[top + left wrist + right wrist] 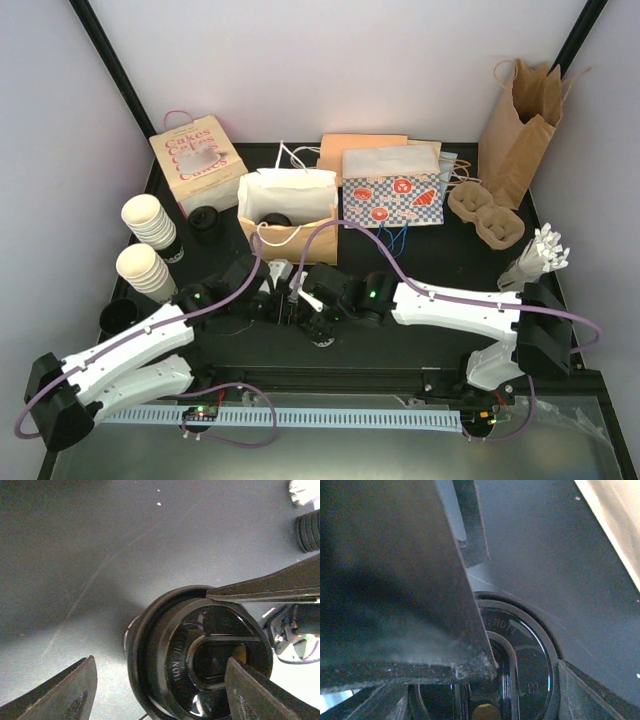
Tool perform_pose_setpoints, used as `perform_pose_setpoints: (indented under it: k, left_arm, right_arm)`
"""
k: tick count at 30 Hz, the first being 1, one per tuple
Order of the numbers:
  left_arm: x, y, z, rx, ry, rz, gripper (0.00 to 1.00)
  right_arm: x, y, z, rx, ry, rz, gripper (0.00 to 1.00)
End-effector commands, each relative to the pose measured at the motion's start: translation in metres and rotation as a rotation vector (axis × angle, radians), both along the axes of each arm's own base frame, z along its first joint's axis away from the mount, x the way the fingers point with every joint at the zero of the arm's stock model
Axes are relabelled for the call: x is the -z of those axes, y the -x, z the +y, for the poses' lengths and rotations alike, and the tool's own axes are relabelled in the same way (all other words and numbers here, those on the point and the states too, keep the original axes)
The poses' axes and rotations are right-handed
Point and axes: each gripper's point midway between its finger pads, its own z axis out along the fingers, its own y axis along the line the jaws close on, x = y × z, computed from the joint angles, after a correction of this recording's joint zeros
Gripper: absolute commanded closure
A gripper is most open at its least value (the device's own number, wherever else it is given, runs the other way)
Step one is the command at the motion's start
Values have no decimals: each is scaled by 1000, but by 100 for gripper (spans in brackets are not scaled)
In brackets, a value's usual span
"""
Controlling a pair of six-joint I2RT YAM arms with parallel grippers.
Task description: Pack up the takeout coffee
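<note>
The takeout coffee [175, 650] stands on the black table, seen from above as a round black lid; only a sliver of pale cup shows under it. My left gripper [161, 660] is open: one finger stands clear of the lid on the left, the other overlaps its right side. My right gripper [526, 669] straddles the same lid [532, 675] with a finger against each side, shut on the cup. Both grippers meet at the table's middle, left [272, 292] and right [306, 296], and hide the cup from above.
An open white-lined paper bag [287, 195] stands just behind the grippers. Two stacks of lidless cups [148, 245] and black lids [207, 222] are at the left. A cakes box [197, 160], checkered bag [392, 188], cup carrier [485, 215] and brown bag [520, 125] line the back.
</note>
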Motion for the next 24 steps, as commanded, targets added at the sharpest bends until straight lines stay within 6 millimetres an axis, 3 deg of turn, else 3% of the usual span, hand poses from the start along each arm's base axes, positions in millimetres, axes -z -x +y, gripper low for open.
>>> perform_pose_setpoints:
  k: [1, 6, 9, 15, 19, 24]
  left_arm:
    - [-70, -20, 4, -33, 63, -222, 24]
    - [-105, -27, 32, -135, 70, -363, 18]
    - [-114, -29, 48, -182, 47, -408, 15]
    - [-111, -34, 69, -249, -36, -418, 14]
    - [-110, -34, 71, -251, -38, -415, 13]
    - [-109, -32, 74, -260, -35, -415, 13]
  right_arm:
    - [29, -3, -37, 70, 156, -11, 37]
    - [21, -15, -32, 123, 99, -61, 37]
    - [19, -22, -24, 160, 46, -84, 38]
    - [24, -46, -12, 250, 4, -174, 38]
    - [28, -45, -10, 249, -8, -167, 38]
    - [24, -42, -24, 268, -28, -178, 36]
